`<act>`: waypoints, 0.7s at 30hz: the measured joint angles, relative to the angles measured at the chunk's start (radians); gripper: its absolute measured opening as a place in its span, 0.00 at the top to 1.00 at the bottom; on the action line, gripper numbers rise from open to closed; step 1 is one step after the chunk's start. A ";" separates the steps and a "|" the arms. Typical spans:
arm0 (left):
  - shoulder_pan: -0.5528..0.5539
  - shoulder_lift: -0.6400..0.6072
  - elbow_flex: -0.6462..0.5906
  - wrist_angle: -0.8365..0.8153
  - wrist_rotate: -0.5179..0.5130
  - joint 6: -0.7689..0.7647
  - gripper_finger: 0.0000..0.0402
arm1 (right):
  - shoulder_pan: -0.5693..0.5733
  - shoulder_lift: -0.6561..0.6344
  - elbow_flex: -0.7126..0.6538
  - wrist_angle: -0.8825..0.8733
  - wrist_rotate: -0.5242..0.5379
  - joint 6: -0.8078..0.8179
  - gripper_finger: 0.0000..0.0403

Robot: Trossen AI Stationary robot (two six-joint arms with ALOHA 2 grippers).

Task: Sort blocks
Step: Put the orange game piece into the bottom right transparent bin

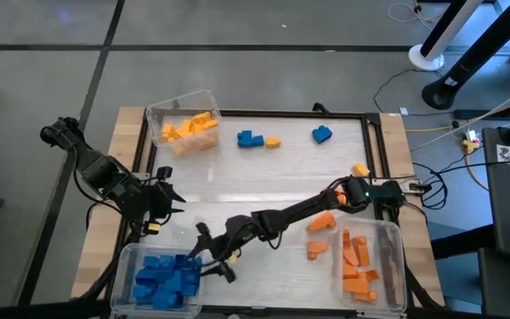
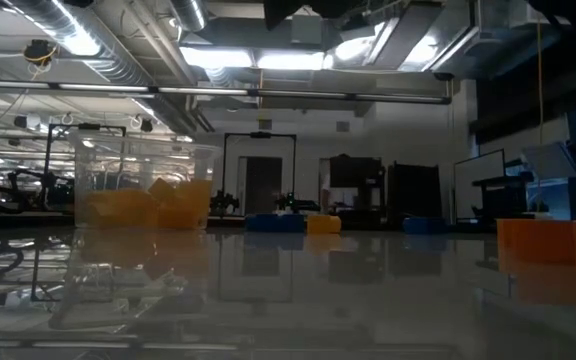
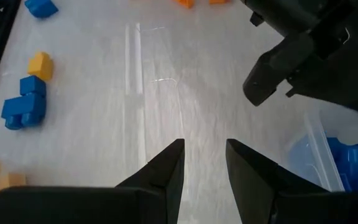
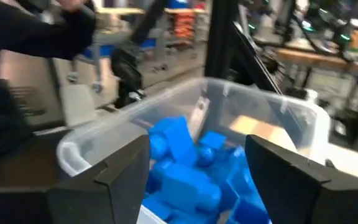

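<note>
The right gripper reaches across to the near-left bin of blue blocks, while the left gripper waits just beyond. In the right wrist view its fingers stand wide and empty above that pile. The left wrist view shows the left gripper partly open, empty; loose blue blocks lie far off.

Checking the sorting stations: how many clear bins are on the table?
3: yellow-block bin at the far left, blue-block bin near left, orange-block bin near right.
</note>
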 joint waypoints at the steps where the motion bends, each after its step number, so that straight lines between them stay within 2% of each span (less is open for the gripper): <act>1: 0.000 0.000 0.000 0.000 0.000 0.000 0.73 | -0.006 -0.004 0.000 0.003 -0.037 -0.001 0.35; 6: 0.000 0.000 0.000 0.000 0.000 0.000 0.73 | -0.028 -0.019 0.000 -0.018 -0.165 0.007 0.35; 11: 0.000 0.000 0.000 0.004 0.000 0.000 0.73 | -0.030 -0.036 0.000 -0.082 -0.178 0.007 0.35; 14: 0.000 0.000 0.000 0.005 0.000 0.000 0.73 | -0.034 -0.062 0.000 -0.192 -0.179 -0.007 0.35; 17: 0.000 0.005 0.000 0.006 0.000 0.000 0.73 | -0.035 -0.103 0.000 -0.363 -0.128 -0.070 0.35; 21: 0.000 0.016 0.000 0.006 0.001 0.000 0.73 | -0.030 -0.172 0.000 -0.611 0.032 -0.147 0.35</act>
